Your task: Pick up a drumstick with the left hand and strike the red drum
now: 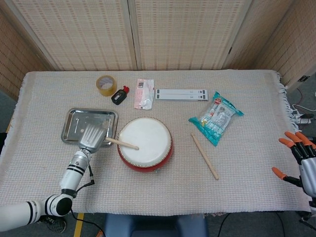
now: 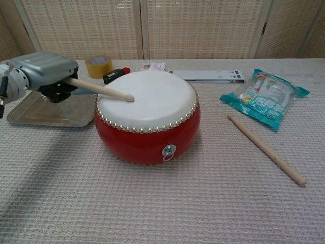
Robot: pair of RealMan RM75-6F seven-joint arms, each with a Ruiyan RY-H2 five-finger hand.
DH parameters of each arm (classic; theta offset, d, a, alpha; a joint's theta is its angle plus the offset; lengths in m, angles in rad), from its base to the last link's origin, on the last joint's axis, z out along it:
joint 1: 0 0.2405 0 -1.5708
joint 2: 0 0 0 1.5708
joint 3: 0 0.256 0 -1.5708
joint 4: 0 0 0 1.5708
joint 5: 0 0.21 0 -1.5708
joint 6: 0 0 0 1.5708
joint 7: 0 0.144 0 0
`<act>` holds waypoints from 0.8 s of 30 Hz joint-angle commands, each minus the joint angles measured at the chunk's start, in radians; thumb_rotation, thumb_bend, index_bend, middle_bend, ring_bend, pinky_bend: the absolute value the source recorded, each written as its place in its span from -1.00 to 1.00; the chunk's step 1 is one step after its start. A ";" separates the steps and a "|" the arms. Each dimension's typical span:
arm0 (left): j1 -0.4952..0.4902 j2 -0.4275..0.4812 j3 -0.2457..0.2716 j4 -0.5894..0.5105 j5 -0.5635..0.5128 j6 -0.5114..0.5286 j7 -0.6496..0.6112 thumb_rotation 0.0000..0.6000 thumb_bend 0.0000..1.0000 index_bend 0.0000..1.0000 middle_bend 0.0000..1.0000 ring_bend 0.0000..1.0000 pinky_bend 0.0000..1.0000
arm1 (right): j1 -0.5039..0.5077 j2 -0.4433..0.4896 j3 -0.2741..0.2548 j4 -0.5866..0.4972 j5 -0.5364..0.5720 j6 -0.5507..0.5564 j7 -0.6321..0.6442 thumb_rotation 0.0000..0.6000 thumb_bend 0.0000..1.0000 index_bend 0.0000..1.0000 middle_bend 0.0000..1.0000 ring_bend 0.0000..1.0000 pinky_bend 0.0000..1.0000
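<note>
The red drum (image 1: 145, 143) (image 2: 147, 133) with a white skin stands mid-table. My left hand (image 1: 92, 138) (image 2: 49, 71) is just left of it and grips a wooden drumstick (image 1: 122, 143) (image 2: 100, 89). The stick slopes down over the drum, its tip touching the white skin left of centre. A second drumstick (image 1: 204, 156) (image 2: 266, 148) lies flat on the cloth to the right of the drum. My right hand (image 1: 299, 162) hangs at the table's right edge, fingers spread, holding nothing; the chest view does not show it.
A steel tray (image 1: 74, 126) (image 2: 30, 113) lies under and behind my left hand. Along the back sit a tape roll (image 1: 105, 85), a small black bottle (image 1: 119, 95), a white packet (image 1: 143, 93) and a flat strip (image 1: 180, 94). A teal snack bag (image 1: 216, 117) lies right of the drum.
</note>
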 commanded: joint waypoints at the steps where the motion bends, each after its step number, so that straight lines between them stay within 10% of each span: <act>1: 0.031 0.012 -0.107 -0.095 -0.089 0.015 -0.245 1.00 0.58 1.00 1.00 1.00 1.00 | -0.001 -0.001 -0.001 0.003 0.002 -0.001 0.004 1.00 -0.83 -0.50 -0.72 -0.84 -0.56; 16: -0.084 -0.032 0.057 0.055 -0.016 0.014 0.084 1.00 0.58 1.00 1.00 1.00 1.00 | 0.001 -0.005 -0.003 0.005 0.006 -0.007 0.001 1.00 -0.83 -0.50 -0.72 -0.84 -0.56; 24: -0.023 -0.004 -0.107 -0.079 -0.085 0.060 -0.257 1.00 0.57 1.00 1.00 1.00 1.00 | -0.002 -0.006 -0.003 0.008 0.005 0.001 0.008 1.00 -0.83 -0.50 -0.72 -0.84 -0.56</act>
